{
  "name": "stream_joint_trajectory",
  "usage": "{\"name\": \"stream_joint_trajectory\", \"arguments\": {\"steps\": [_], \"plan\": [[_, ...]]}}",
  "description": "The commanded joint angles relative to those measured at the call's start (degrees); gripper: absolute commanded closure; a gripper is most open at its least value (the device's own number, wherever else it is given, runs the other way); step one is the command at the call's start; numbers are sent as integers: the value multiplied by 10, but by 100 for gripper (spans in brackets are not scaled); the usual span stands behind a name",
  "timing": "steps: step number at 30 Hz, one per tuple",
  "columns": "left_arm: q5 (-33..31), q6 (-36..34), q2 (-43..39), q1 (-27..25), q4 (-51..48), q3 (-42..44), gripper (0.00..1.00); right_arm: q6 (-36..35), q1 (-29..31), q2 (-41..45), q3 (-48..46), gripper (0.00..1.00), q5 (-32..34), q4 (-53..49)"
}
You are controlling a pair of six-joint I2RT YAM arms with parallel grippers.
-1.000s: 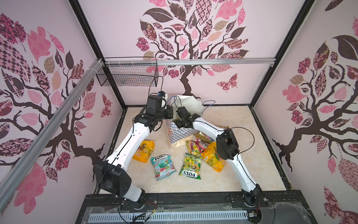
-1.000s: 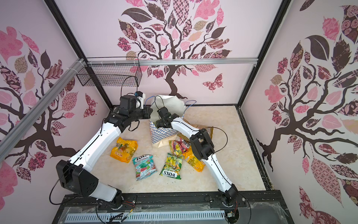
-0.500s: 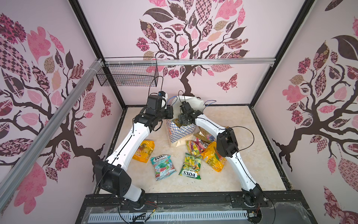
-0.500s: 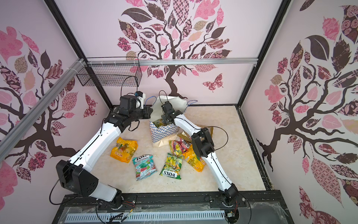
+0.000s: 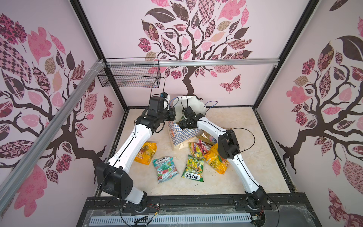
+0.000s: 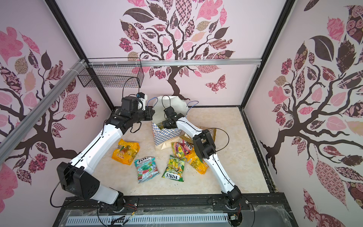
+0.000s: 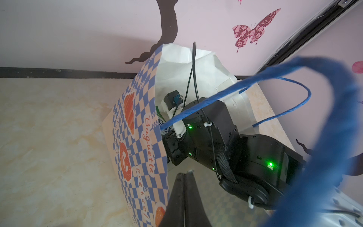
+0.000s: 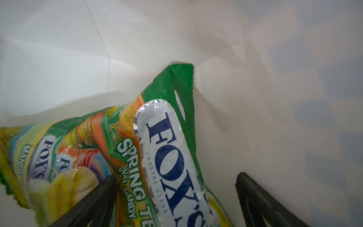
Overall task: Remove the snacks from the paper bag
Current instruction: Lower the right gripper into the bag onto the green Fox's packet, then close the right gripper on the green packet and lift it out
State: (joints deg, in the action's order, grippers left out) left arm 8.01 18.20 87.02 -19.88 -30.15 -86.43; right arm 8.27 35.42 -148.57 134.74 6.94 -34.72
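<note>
The blue-and-white checked paper bag stands open at the back of the table. My left gripper is shut at its left rim, a sliver of white paper showing at the tips. My right gripper is down inside the bag, open, with a green FOX'S packet between its fingers. One finger lies against the packet and the other stands apart. Several snacks lie in front of the bag, among them a teal one, a green one and a yellow-orange one.
More packets are heaped under my right forearm, right of the bag. A blue cord handle loops across the bag's mouth. A wire basket hangs on the back wall at the left. Walls close in three sides.
My right wrist has shifted at the bag's mouth, and its jaws have narrowed a little. The left arm and the packets on the table have not moved.
</note>
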Motion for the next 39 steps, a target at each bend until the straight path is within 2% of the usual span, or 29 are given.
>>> {"name": "stream_joint_trajectory", "arguments": {"steps": [1,2,5,10,25,39], "plan": [[2,0,0,1,7,14,100,-2,4,-9,-5,24,-9,-58],[1,0,0,1,7,14,100,-8,5,-8,-4,36,-3,-58],[0,0,0,1,8,14,100,-15,5,-2,1,64,2,-62],[-4,0,1,1,7,15,100,-12,5,22,2,98,-19,-63],[-8,-2,3,1,7,16,100,16,6,174,-12,100,-86,-34],[-7,-3,1,1,11,19,100,16,5,277,-20,100,-54,-15]]}}
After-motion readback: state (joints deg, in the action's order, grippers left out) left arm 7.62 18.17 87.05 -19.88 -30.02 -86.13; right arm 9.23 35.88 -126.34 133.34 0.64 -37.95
